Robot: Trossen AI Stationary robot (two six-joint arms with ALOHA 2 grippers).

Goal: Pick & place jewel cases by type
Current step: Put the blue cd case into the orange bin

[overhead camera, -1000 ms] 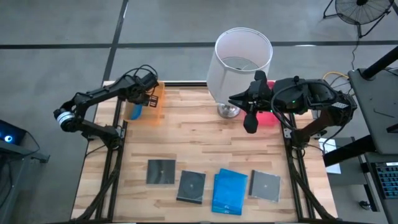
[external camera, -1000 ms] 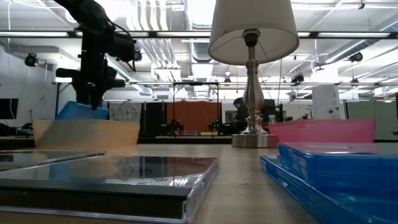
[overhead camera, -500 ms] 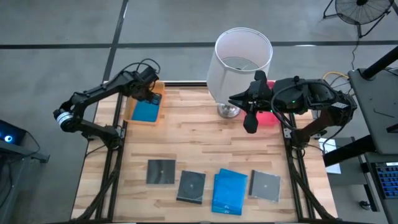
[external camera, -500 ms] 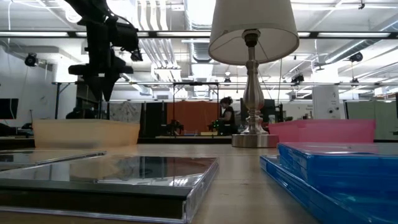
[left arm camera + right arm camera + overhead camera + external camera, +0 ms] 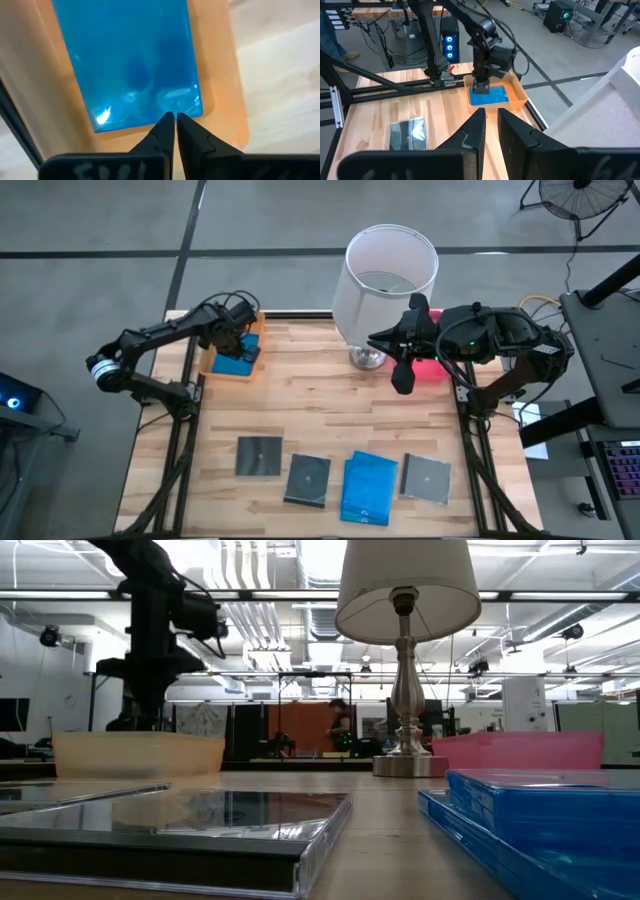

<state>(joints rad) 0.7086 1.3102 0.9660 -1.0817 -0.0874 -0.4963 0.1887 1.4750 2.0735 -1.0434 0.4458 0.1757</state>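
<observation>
One blue jewel case (image 5: 130, 60) lies flat in the translucent orange tray (image 5: 252, 350) at the table's far left. My left gripper (image 5: 175, 118) points down over that case's edge, fingers shut; in the low view it reaches down behind the tray wall (image 5: 140, 753). Two more blue cases, one on the other, and three grey cases (image 5: 259, 456) (image 5: 307, 479) (image 5: 428, 478) lie flat in a row near the table's near edge. My right gripper (image 5: 491, 117) waits beside the lamp, above the pink tray (image 5: 432, 372), fingers a narrow gap apart. My left gripper's shut fingertips (image 5: 167, 122) stand at one short edge of the blue case (image 5: 150, 120), coming from above. I cannot tell whether they touch it. The case lies flat on the tray floor.
A lamp with a white shade (image 5: 391, 270) and metal foot (image 5: 367, 358) stands at the far edge between the two trays. Bare wood lies between the trays and the row of cases. In the low view a grey case (image 5: 200, 825) and the two blue cases (image 5: 540, 810) fill the foreground.
My left gripper let go of the blue case, which stood tilted in the orange tray and now lies flat on its floor. The gripper rose above the tray, then came down again over the case's edge. The right arm kept still.
</observation>
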